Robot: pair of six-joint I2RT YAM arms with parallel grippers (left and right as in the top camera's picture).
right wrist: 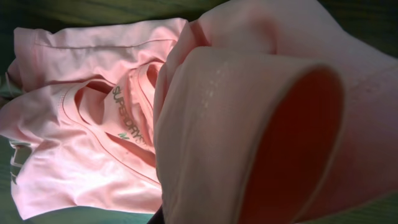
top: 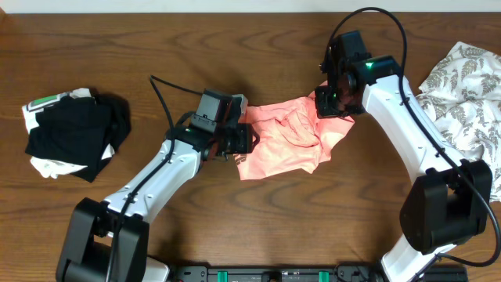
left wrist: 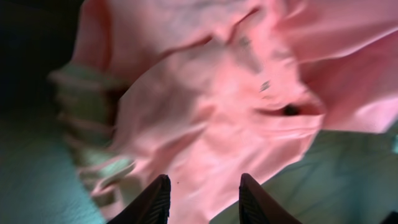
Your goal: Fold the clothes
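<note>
The salmon-pink T-shirt (top: 286,141) lies crumpled at the table's middle. My left gripper (top: 239,142) is at its left edge. In the left wrist view its fingers (left wrist: 158,200) stand apart, open, with pink cloth (left wrist: 211,106) showing beyond the gap and nothing pinched between them. My right gripper (top: 329,100) is shut on the shirt's upper right part. In the right wrist view a raised fold of pink fabric (right wrist: 249,130) drapes over the jaws and hides them. The collar with grey lettering (right wrist: 127,115) lies below it.
A white garment with a grey leaf print (top: 463,90) is heaped at the right edge. A black-and-white bundle (top: 74,133) lies at the far left. The wooden table (top: 235,39) shows all around. The arm bases stand at the front edge.
</note>
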